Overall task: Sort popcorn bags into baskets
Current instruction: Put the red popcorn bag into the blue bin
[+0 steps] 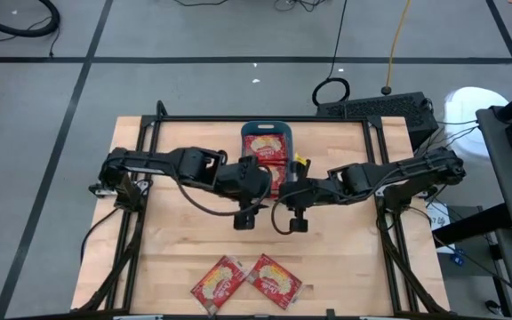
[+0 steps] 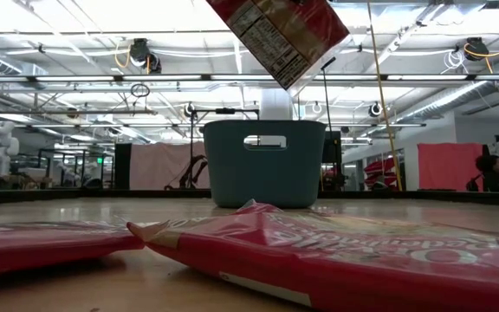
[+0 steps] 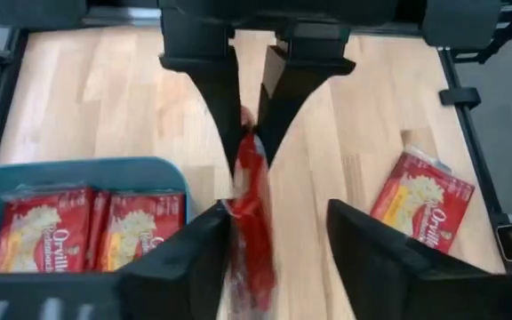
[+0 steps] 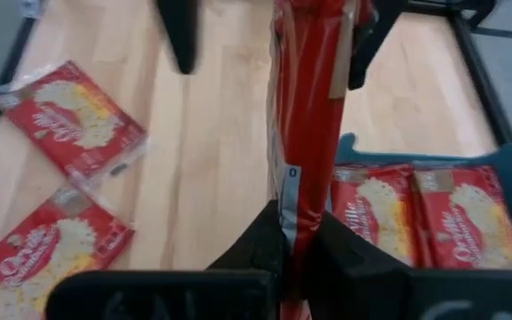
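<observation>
While both dark arms reach inward over the wooden table [image 1: 176, 240], their grippers meet at its centre: the right gripper [image 4: 299, 233] pinches a flat red popcorn bag [image 4: 305, 107] held edge-on, and the left gripper [image 3: 274, 233] has its fingers spread around the same bag. Two packets lie flat in the teal-blue rectangular plastic basket [image 1: 266, 131] at twelve o'clock, their print partly legible as "Orville". Two more packets [image 1: 247, 283] lie at six o'clock, their smaller lettering too blurred to read.
</observation>
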Available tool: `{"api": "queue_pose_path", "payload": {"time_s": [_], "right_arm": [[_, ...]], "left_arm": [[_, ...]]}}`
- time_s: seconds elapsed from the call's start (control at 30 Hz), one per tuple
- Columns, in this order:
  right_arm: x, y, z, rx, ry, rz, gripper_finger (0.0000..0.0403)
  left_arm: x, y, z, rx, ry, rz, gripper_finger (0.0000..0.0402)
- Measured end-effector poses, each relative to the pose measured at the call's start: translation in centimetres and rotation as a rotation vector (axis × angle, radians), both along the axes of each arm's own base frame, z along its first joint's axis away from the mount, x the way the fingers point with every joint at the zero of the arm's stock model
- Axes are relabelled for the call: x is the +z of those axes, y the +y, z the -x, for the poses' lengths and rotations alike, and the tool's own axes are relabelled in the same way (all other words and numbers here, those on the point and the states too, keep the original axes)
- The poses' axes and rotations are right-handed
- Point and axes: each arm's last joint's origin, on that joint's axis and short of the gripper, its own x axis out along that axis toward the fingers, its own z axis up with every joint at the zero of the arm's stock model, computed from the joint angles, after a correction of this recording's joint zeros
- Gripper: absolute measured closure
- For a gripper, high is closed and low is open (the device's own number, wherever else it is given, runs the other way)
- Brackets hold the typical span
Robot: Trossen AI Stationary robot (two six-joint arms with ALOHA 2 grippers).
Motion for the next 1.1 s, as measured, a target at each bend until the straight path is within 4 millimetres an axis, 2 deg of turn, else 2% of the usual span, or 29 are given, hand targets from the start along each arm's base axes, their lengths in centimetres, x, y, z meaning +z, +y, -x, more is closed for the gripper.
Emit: {"api": "queue_pose_path", "payload": {"time_s": [0.3, 0.4, 0.5, 0.67, 0.83, 0.93, 1.1], "right_arm": [[0.5, 0.0, 0.2, 0.011, -0.029, -0.010, 0.0392], [1.6, -0.2, 1.1, 0.004, -0.068, -0.016, 0.0383], [3.7, -0.6, 2.8, -0.006, -0.150, -0.041, 0.0360], [6.7, -1.3, 6.5, -0.018, -0.263, -0.094, 0.0303], [8.8, -1.8, 9.7, -0.077, -0.380, -0.079, 0.0244], [8.9, -1.8, 10.2, -0.088, -0.448, -0.071, 0.0209], [8.2, -1.1, 8.3, -0.068, -0.607, -0.052, 0.0174]], "left_arm": [[-0.3, 1.3, -0.1, 0.002, 0.017, -0.029, 0.0381], [0.3, 1.5, 0.2, 0.010, -0.011, -0.021, 0.0377], [1.8, 1.7, 1.4, 0.017, -0.061, -0.021, 0.0368], [5.7, 2.3, 5.0, 0.044, -0.213, 0.002, 0.0386], [8.6, 2.6, 8.0, 0.058, -0.346, 0.010, 0.0383], [10.2, 2.8, 9.4, 0.067, -0.451, 0.007, 0.0380], [12.4, 3.1, 10.7, 0.082, -0.613, 0.000, 0.0386]]}}
